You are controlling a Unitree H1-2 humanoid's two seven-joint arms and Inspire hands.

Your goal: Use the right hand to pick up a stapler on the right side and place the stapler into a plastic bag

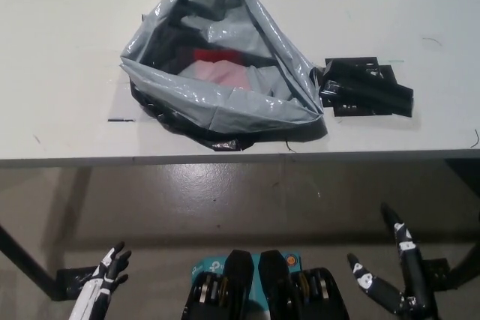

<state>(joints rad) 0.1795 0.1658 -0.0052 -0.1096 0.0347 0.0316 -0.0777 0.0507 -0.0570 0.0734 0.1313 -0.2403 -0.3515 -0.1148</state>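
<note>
Right hand (394,282) sits low at the bottom right, below the table edge, fingers spread wide and holding nothing; left hand (105,278) rests at the lower left, also below the edge, fingers apart and empty.

Up on the table (75,20) the stapler (367,94) lies flat on its side, black, long axis roughly left to right, on black tape marks (352,65); its left end is just beside the bag (202,99), perhaps touching the wall, hard to tell.

The step in hand looks like the reach, already under way; the hand has to rise clear of the table edge before going forward; best to come down over the stapler's middle, fingers across its narrow width, away from the bag's plastic so nothing snags. The stapler is black on black tape, so its outline is easy to misjudge; a centred grip guards against tipping.

The bag is grey, glossy, mouth gaping toward the camera, a red item (214,56) and something pink inside; the right wall sags low, so lifting over that side and letting go deep in the opening should work.

Writing: none readable on stapler, bag or tape; no brand to call.
</note>
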